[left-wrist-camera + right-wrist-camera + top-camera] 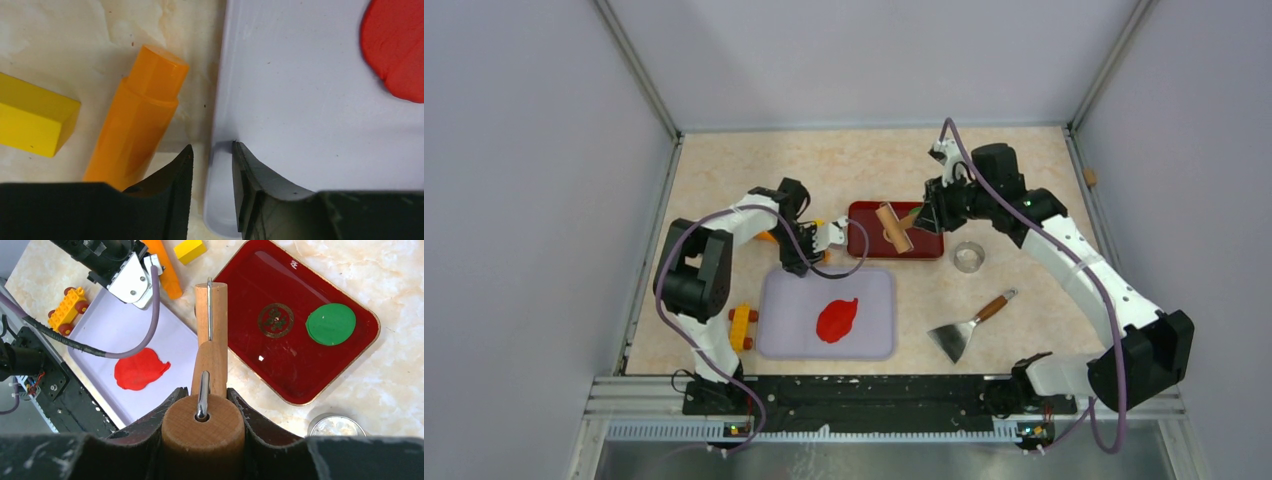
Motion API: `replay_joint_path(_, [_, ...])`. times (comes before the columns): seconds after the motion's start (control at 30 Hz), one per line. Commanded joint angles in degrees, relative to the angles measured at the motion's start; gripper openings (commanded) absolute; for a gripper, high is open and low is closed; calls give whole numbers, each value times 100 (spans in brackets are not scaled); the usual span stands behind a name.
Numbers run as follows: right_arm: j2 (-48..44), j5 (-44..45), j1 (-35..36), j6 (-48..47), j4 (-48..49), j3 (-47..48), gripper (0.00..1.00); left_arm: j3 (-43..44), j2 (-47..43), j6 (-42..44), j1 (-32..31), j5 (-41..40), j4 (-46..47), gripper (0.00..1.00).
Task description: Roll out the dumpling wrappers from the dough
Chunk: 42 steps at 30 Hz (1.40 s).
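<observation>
Dough (837, 319) on board (782, 322) | L tool (212, 147) astride rim | R tool (206, 391) grips rolling pin (203, 435)

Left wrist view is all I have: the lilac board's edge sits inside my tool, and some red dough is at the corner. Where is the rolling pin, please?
Observer: The right tool is shut on the handle of the rolling pin, by the red tray.
Operator: Is the dough already round?
Observer: No, the dough is one flat, irregular patch in the middle of the lilac board.
Operator: Is any disc finished?
Observer: Only a green disc lies in that tray; no red one shows.
</observation>
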Motion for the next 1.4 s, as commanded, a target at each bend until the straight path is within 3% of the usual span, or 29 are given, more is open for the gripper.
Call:
replay_joint_path(0.0, [-246,-133,-56,95,328,-24,0,-139,-138,-139,-85,-292,515,32])
replay_joint_path(0.2, [-382,-50,-64,100,81,42,0,-312,-250,-462,-88,-393,625,7])
replay_joint_path(0.3, [-408,-5,-164,88,-276,188,0,-361,-284,-793,-75,-405,686,1])
replay_joint_path(0.53, [-554,-446,-326,-147,-978,-93,0,-216,-203,-1206,-53,-454,971,0])
replay_joint_path(0.93, [-572,-1198,-324,-646,-1143,-654,0,1022,747,-1683,-268,-31,838,0])
replay_joint_path(1.1, [-134,-1432,-320,-121,-239,-993,0,1434,1049,-1906,-325,73,749,0])
replay_joint_path(1.37, [1167,-2001,-83,935,940,-835,0,1386,1105,-1893,-325,51,702,0])
